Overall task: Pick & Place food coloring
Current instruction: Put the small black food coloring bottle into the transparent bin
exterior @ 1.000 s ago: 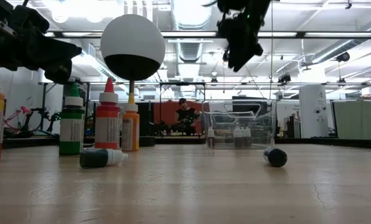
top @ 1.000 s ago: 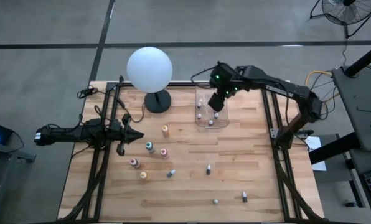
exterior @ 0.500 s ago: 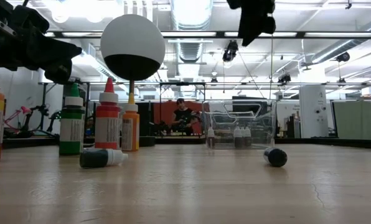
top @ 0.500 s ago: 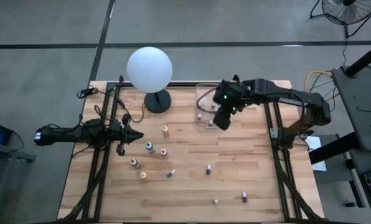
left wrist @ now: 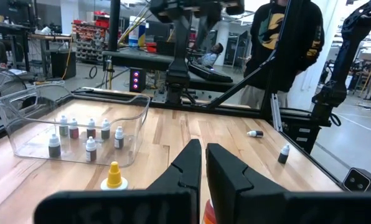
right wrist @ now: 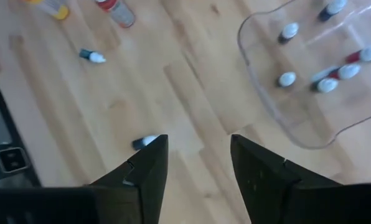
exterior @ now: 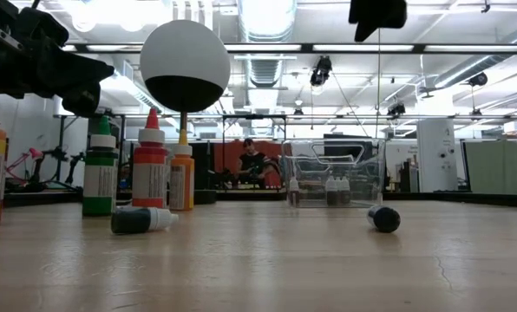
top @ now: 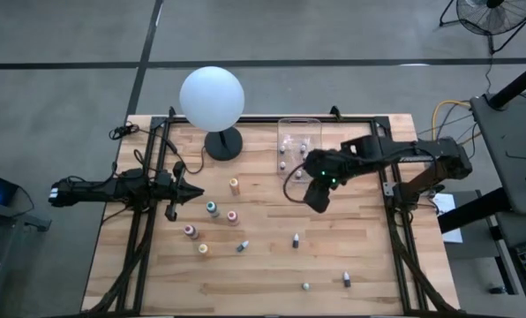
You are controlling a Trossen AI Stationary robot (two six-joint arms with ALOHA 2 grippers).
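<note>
R gripper (top: 317, 200) hangs high over the table w/ fingers (right wrist: 149, 167) parted and nothing between them, just off the clear bin (top: 299, 152) at its 6 o'clock. Several small bottles already stand in the bin. Nearest loose one, the small dark bottle (top: 296, 240), lies at 7 o'clock from the gripper. I'd say: centre over it, turn the wrist so the fingers straddle its short width, then drop straight down; it could roll. L gripper (top: 192, 192) waits at table's 9 o'clock, fingers (left wrist: 188, 163) pressed together, empty.
</note>
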